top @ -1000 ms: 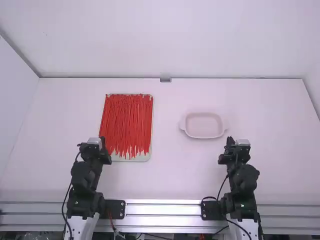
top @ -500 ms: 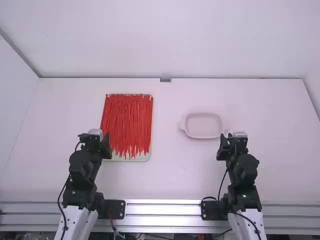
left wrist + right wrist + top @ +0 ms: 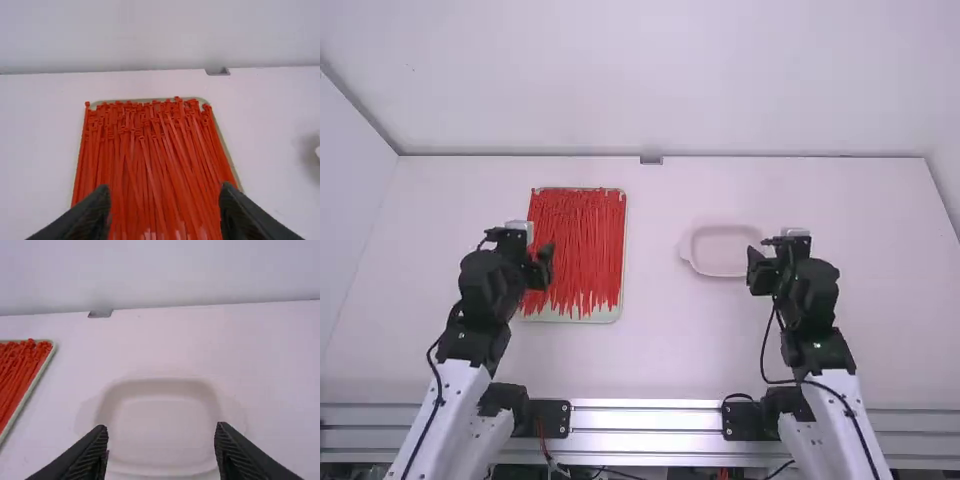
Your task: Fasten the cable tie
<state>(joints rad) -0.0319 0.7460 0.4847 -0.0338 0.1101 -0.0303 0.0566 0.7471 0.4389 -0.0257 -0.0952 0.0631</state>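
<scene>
Several red cable ties [image 3: 576, 248] [image 3: 150, 160] lie side by side on a flat pale tray [image 3: 612, 317] left of the table's middle. My left gripper [image 3: 530, 262] [image 3: 162, 217] hovers over the near end of the ties, open, with nothing between its fingers. A white two-handled dish [image 3: 722, 250] [image 3: 159, 422] sits right of the middle and holds nothing. My right gripper [image 3: 766, 266] [image 3: 160, 455] hangs at the dish's near right rim, open and holding nothing.
A small grey bracket [image 3: 651, 157] sits at the table's far edge against the back wall. White side walls close in the table at left and right. Bare table surrounds the tray and dish.
Both arms have risen from low near the front rail and stretched forward. The left gripper now reaches the tray's near end and the right gripper the dish's near rim.
</scene>
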